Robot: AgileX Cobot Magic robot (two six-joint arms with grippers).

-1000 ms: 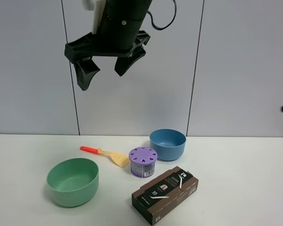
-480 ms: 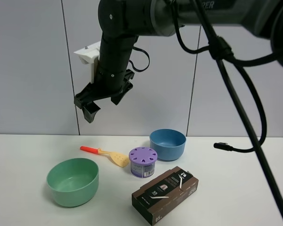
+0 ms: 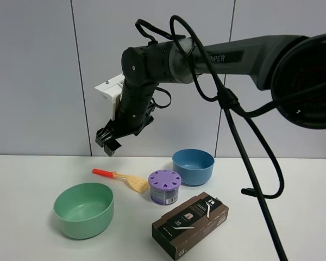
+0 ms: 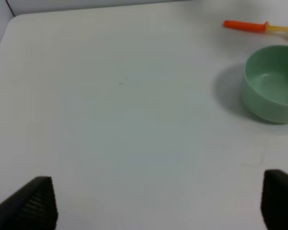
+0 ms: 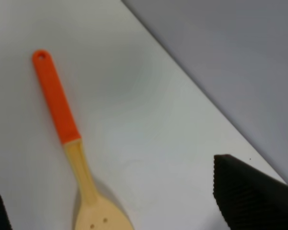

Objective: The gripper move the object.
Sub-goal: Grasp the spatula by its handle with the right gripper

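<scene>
Spatula (image 5: 62,120) blade running off frame edge in right wrist view, right gripper (image 3: 110,142) fingertips only partly showing there. Jaws standing wide apart, gripping nothing, hovering above spatula, which is lying flat on table (image 3: 293,217) between green bowl (image 3: 83,209) and purple-lidded container (image 3: 164,186). Left gripper (image 4: 156,206) also spreading wide, empty

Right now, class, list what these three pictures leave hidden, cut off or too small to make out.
Spatula: blade cut off by the right wrist picture's edge.
Green bowl: one side cut off by the left wrist picture's edge.
Box: print too small to read, exterior high view.
</scene>
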